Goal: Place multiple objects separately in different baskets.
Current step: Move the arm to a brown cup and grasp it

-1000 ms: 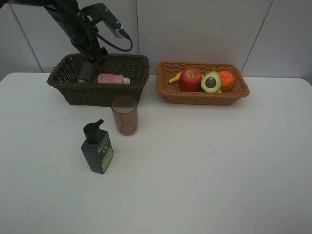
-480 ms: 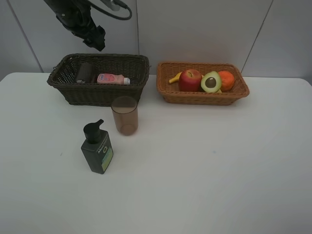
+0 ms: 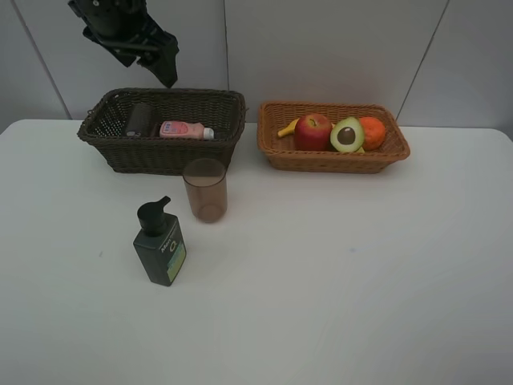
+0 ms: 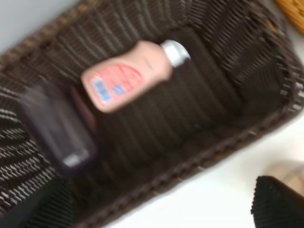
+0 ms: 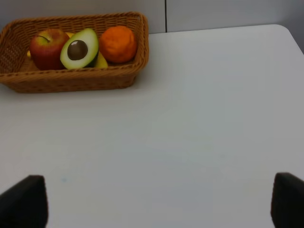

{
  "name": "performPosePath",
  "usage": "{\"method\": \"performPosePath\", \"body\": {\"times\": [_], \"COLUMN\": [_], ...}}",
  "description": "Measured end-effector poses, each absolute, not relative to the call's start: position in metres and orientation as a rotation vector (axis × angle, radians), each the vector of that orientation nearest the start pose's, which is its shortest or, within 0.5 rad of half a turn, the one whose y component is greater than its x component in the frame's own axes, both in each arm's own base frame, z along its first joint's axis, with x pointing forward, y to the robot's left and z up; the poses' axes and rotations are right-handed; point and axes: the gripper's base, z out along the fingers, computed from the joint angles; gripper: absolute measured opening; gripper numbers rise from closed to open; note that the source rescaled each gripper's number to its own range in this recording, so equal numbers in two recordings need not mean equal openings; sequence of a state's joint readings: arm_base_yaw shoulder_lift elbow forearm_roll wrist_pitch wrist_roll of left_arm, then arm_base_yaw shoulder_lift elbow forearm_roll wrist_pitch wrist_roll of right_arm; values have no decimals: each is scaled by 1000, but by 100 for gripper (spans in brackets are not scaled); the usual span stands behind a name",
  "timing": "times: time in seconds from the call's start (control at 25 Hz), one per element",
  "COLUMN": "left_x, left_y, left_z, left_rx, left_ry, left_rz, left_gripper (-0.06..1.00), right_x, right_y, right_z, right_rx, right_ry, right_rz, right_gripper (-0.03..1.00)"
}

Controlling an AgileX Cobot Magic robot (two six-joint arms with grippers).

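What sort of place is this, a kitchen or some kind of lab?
Likely a robot lab setup, not a home: a bare white table, plain wall panels, and a black robot arm over a dark basket.

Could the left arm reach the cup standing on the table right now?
Probably yes. The left gripper hangs open and empty above the dark basket; the cup stands upright on bare table just in front of it, apart from the pump bottle, so its top looks clear.
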State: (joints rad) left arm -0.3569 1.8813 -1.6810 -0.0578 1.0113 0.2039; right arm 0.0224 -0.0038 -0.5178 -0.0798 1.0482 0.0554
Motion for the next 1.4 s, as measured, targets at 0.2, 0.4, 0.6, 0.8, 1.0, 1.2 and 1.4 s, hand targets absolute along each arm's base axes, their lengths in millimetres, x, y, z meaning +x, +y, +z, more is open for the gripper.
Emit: {"method": "performPosePath", "body": {"times": [0.2,0.4,0.6,0.8,1.0,1.2,1.4], "left_x": [372,358,348,352,358,364,369], "left_y": [-168,-188,-202,-205,-208,-211,-213], "left_z": [289,288,287,272,251,228,207], "left_rx": [711,762,765,759,753,756,712], "left_ry": [2682,2715,2748,2797,2849,2899,2957], "left_rz": [-163,-177,-187,-173,-138,-118,-104], "left_gripper": [100,100,100,100,100,100,100], "right_x": [-7,-7,-7,-7,-7,-7,-7], "right_y": [-6,-6,-6,-6,-6,-6,-6], "right_z": [283,283,283,283,283,283,283], "right_rx": [37,37,37,37,37,37,37], "right_ry": [2008,2008,2008,2008,2008,2008,2008], "right_rz": [-45,-45,-45,-45,-45,-45,-45], "right_gripper": [100,100,100,100,100,100,100]}}
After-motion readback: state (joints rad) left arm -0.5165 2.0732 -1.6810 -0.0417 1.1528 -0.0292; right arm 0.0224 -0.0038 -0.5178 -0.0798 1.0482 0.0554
